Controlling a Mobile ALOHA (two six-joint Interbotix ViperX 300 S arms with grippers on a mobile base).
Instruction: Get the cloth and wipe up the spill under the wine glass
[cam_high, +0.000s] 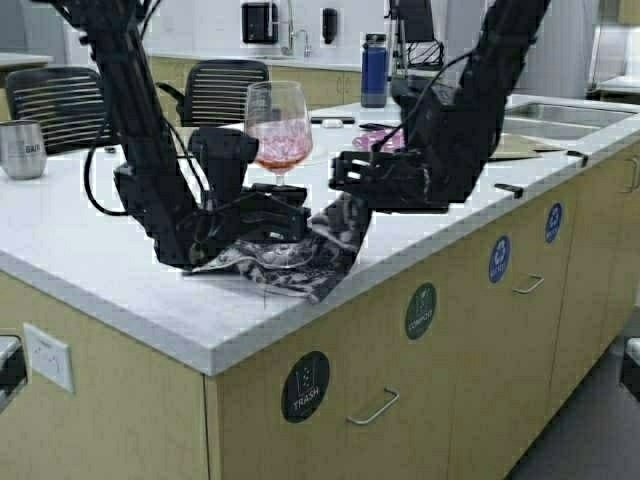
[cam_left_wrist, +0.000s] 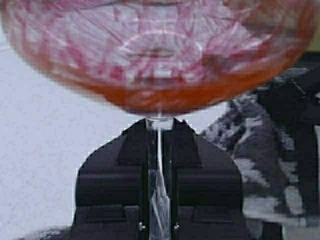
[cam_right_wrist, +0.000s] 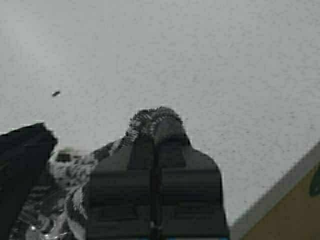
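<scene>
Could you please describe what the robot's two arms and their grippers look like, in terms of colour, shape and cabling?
Both arms are matte black with chunky, boxy joint housings, and loose black cables loop alongside them. The left gripper and the right gripper are black too. Seen from the wrist cameras, each has two broad, blocky jaws with stepped, angular shoulders narrowing towards the tips. No markings or labels are visible on them.

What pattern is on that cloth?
The cloth is dark with a white floral-looking print, clearest in the high view.

On the white counter (cam_high: 120, 250) we see a steel tumbler (cam_high: 22, 149) at far left and a blue bottle (cam_high: 374, 70) farther back. Two black chairs (cam_high: 225, 92) stand behind (both slatted). Cabinet fronts carry round labels: trash (cam_high: 305, 386), compost (cam_high: 420, 311).
</scene>
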